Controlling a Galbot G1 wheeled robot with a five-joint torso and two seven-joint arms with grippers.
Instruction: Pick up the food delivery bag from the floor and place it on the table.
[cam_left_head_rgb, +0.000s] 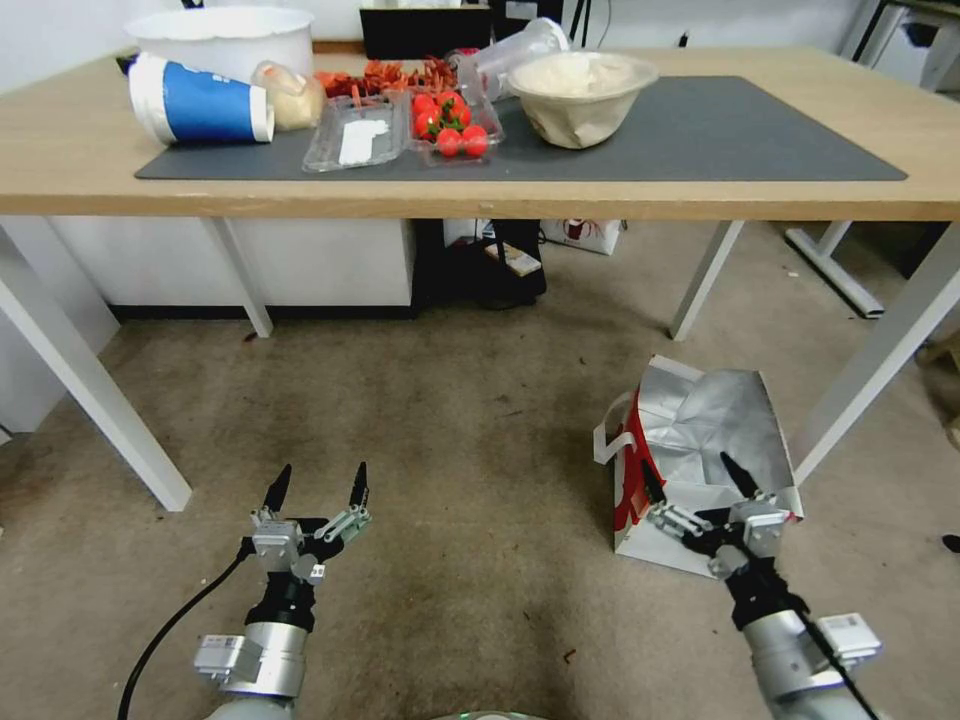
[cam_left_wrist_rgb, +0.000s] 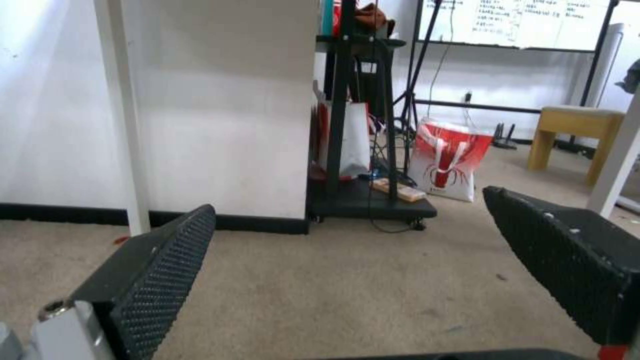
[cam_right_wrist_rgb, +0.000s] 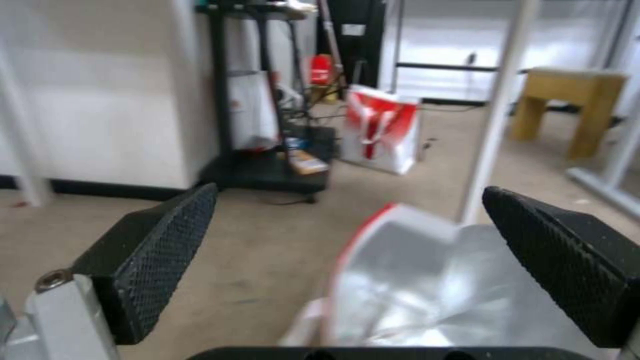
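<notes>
With the right gripper (cam_left_head_rgb: 698, 480) spread wide over the food delivery bag (cam_left_head_rgb: 700, 450) at my 2 o'clock on the floor (cam_left_head_rgb: 450, 420), I would lower one finger inside the rim before closing, left gripper (cam_left_head_rgb: 318, 482) idle, also wide

The food delivery bag (cam_left_head_rgb: 700, 450) has a crinkled, shiny silver foil lining and what looks like smooth glossy paper outside. The floor (cam_left_head_rgb: 450, 450) is rough, matt, stained carpet. The table (cam_left_head_rgb: 60, 150) is smooth light wood under a matt grey mat (cam_left_head_rgb: 720, 130). Finger pads (cam_right_wrist_rgb: 167, 235) are knurled black rubber, perhaps.
</notes>
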